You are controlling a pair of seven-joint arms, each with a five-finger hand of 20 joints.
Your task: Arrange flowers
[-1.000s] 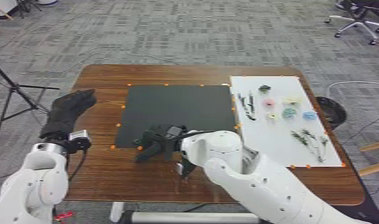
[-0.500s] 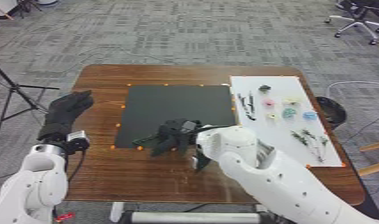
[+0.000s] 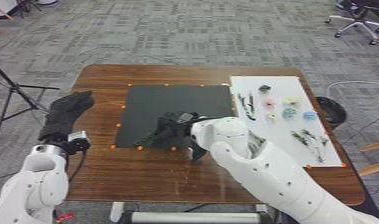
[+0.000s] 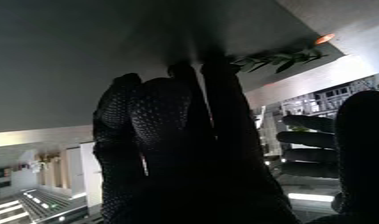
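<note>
Brown wooden table [image 3: 159, 185]: a green leafy sprig [image 4: 285, 60] lies at the near left corner of a flat black board [image 3: 177, 100], by the straight fingers of the robot's black-gloved right hand [image 3: 172, 126]. Left, its black-gloved left hand [image 3: 70, 107] has fingers extended. Right, on a white rectangular sheet [image 3: 274, 84], pastel flowers [image 3: 269, 102] sit beyond slender leafy stems [image 3: 307, 141].

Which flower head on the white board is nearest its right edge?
The blue flower head: it lies just right of the teal one, with every other head farther from that edge.
</note>
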